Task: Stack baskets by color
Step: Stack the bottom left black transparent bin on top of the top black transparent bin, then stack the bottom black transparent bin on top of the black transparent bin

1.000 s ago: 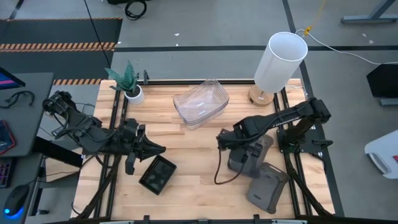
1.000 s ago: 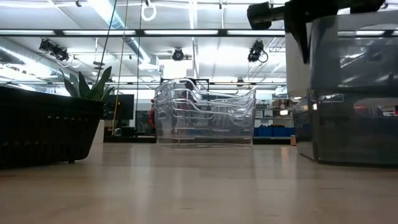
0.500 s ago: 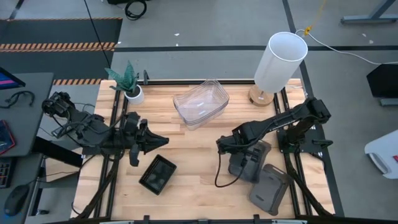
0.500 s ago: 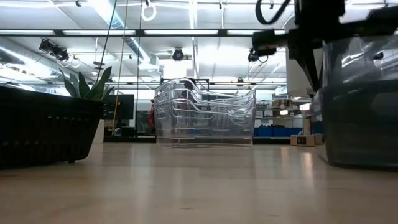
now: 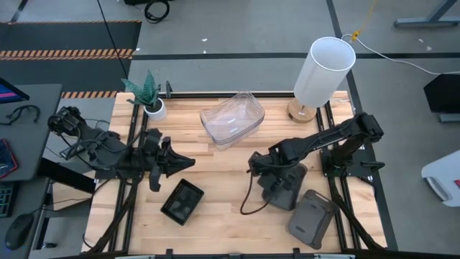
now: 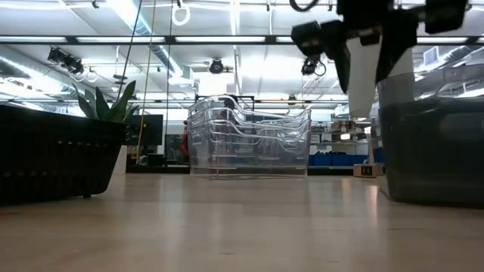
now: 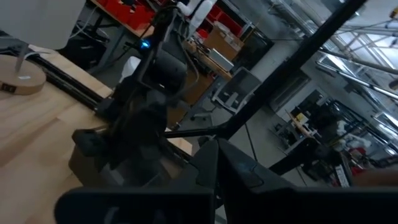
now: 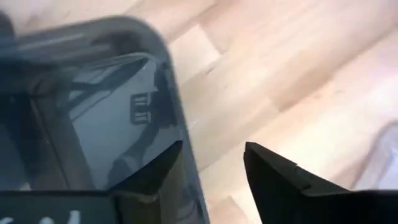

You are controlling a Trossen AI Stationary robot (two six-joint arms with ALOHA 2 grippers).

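Lying alone at the front right of the surface (image 5: 223, 216): one smoky grey basket (image 5: 313, 218), well apart from the black perforated basket (image 5: 182, 201) at front left. Just behind it, straddling the rim of a second grey basket (image 5: 284, 191) with the right claw (image 8: 212, 149), one finger inside the wall, one outside, both standing apart and gripping nothing. Whether that basket is single or nested: impossible to tell. Hovering at mid-left with the left claw (image 5: 185, 164) pinched together and empty. Farther back, resting near the centre: the nested clear baskets (image 5: 231, 119). Judging by the thin translucent plastic, looking at light, fairly stiff, slick-walled pieces, likely flexing a little under a pinch and sliding easily on wood. Pointing to the upright rim, midway along a side, as the best place for taking hold.
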